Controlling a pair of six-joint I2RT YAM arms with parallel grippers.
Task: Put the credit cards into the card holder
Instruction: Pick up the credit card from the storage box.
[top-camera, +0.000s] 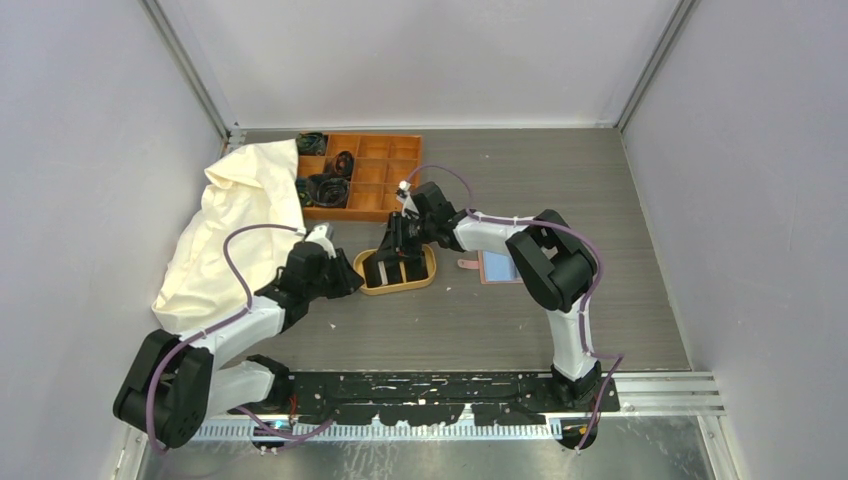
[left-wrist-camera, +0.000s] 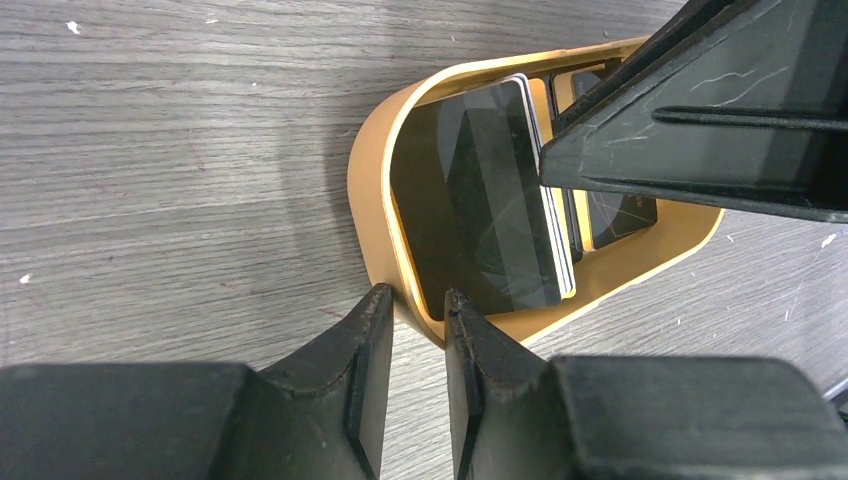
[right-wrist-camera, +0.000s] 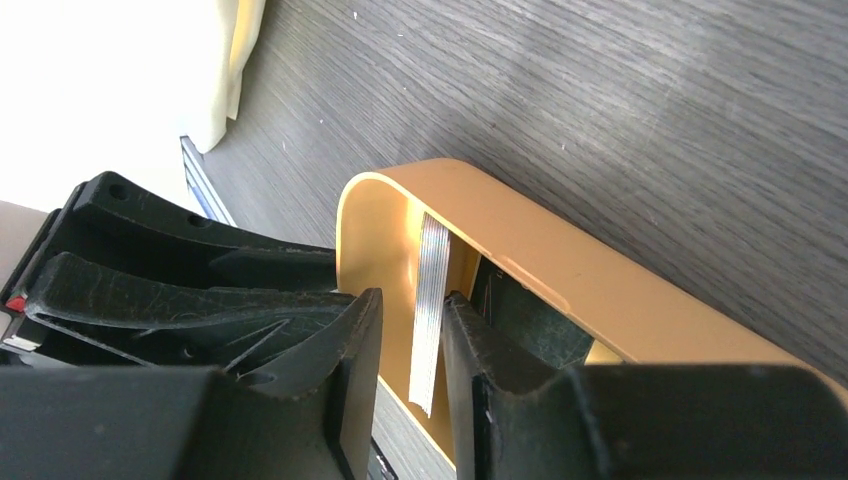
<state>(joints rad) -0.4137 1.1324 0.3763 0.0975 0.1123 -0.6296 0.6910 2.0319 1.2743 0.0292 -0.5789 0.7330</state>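
The left jaws pinch the rim of the oval tray (left-wrist-camera: 372, 190). The right jaws stand slightly open around the credit cards (right-wrist-camera: 428, 300), which are upright inside the tray. The card holder (top-camera: 497, 267) lies open on the table (top-camera: 620, 200), just right of the tray.

The whole table (top-camera: 600, 330) is viewed from above and behind; the oval tray (left-wrist-camera: 372, 190) is seen close-up by both wrist cameras, from opposite sides.

An oval plastic tray (top-camera: 427, 281) is seen at centre frame on the bench (top-camera: 450, 330). The right tool (top-camera: 391, 260) is lowered into it, and the left tool (top-camera: 352, 284) is placed at its left rim. The card holder (top-camera: 467, 264) is laid just right.
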